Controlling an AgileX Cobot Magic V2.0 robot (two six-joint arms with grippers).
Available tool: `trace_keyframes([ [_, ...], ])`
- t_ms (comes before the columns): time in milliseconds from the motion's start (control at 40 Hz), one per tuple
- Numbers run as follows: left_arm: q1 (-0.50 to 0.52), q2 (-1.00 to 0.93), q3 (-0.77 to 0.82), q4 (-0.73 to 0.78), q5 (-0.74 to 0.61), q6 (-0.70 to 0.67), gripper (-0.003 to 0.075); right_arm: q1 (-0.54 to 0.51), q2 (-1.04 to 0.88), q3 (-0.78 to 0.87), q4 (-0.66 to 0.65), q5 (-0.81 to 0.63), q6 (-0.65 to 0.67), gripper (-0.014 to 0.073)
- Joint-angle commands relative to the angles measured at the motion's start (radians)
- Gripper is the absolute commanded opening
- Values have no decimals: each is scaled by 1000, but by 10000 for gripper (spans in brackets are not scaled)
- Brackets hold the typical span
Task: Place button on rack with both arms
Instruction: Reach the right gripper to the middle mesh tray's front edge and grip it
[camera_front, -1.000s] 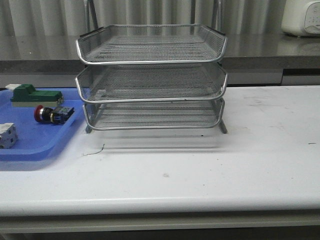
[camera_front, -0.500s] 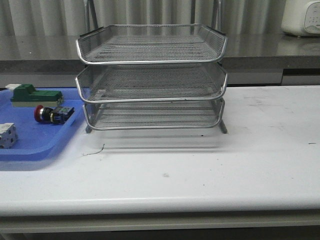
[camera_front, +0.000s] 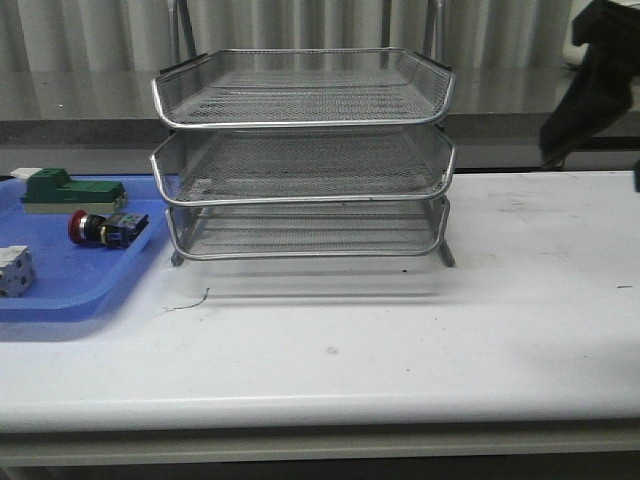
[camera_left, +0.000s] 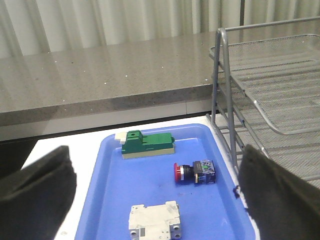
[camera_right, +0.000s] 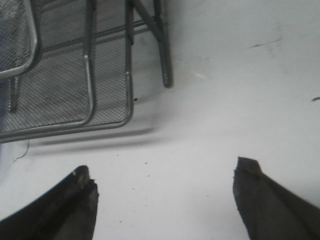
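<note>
The button (camera_front: 106, 228), red head, black body and blue rear block, lies on its side in the blue tray (camera_front: 60, 290), left of the silver three-tier wire rack (camera_front: 305, 150). It also shows in the left wrist view (camera_left: 195, 172). My left gripper (camera_left: 155, 187) is open and empty, above the tray and short of the button; it is out of the front view. My right gripper (camera_right: 165, 185) is open and empty over bare table near the rack's right front foot (camera_right: 166, 75). Part of the right arm (camera_front: 592, 80) shows at the upper right of the front view.
A green block (camera_front: 68, 188) and a white block (camera_front: 14, 270) lie in the blue tray with the button. A grey counter (camera_front: 540, 105) runs behind the table. A thin wire scrap (camera_front: 190, 300) lies on the white table in front of the rack.
The right arm has come into the front view at the upper right. The button, rack and tray have not moved.
</note>
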Motion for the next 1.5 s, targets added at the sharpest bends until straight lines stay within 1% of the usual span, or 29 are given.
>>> trace_keyframes([
  [0,2,9,-41,-10,-87,0,629,8,45,-64,224,4,-191,566],
  [150,2,9,-41,-10,-87,0,629,8,135,-95,607,105,-519,535],
  [225,2,9,-41,-10,-87,0,629,8,171,-98,757,122,-634,535],
  [275,2,9,-41,-10,-87,0,629,8,189,-99,828,125,-697,535],
  [375,2,9,-41,-10,-87,0,629,8,226,-110,912,141,-755,519],
  [550,2,9,-41,-10,-87,0,629,8,303,-170,930,183,-756,426],
  [725,2,9,-41,-10,-87,0,629,8,354,-207,937,176,-756,419],
  [800,2,9,-41,-10,-87,0,629,8,372,-223,946,174,-756,399],
  [975,2,9,-41,-10,-87,0,629,8,404,-244,951,185,-756,289],
  [1250,2,9,-41,-10,-87,0,629,8,405,-244,951,190,-756,60],
  [1325,2,9,-41,-10,-87,0,629,8,405,-244,951,197,-756,42],
  [1475,2,9,-41,-10,-87,0,629,8,405,-244,949,220,-756,43],
])
